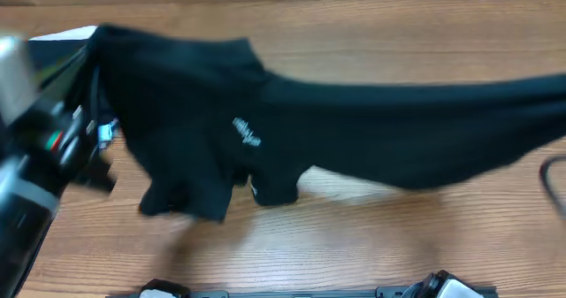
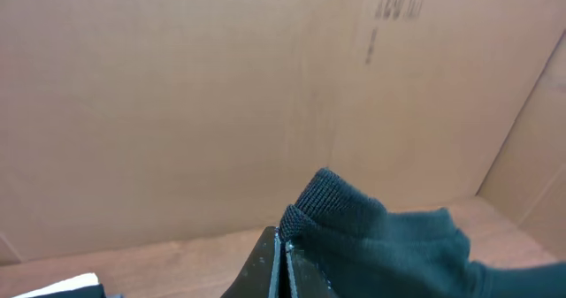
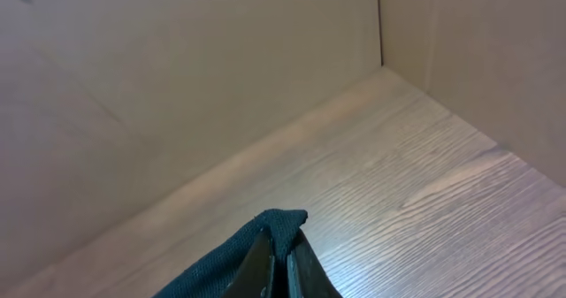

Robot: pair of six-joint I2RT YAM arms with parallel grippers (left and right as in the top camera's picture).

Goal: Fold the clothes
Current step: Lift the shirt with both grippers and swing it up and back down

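Over table (image 1: pixel 354 245), overhead view: shirt (image 1: pixel 371 130) strung out left to right in mid-air, logo (image 1: pixel 247 132) facing up, sleeve and hem drooping toward the wood left of centre. Reads as a spread-out hold, tensioning the fabric so it can be laid flat before a first fold; judged early, no fold made yet. Left arm (image 1: pixel 35 174) at left edge, blurred; right end of shirt running off frame, so no gripper visible at that end. Left wrist view: left gripper (image 2: pixel 278 243) clamped tight on a ribbed edge of shirt, collar or cuff, cannot tell which; cardboard wall (image 2: pixel 177 95) behind. Right wrist view: right gripper (image 3: pixel 283 249) pinched fully closed on a small tuck of shirt, held above the table, wall corner beyond. Both grips right at fabric edges, so some risk of slip under harder pull.
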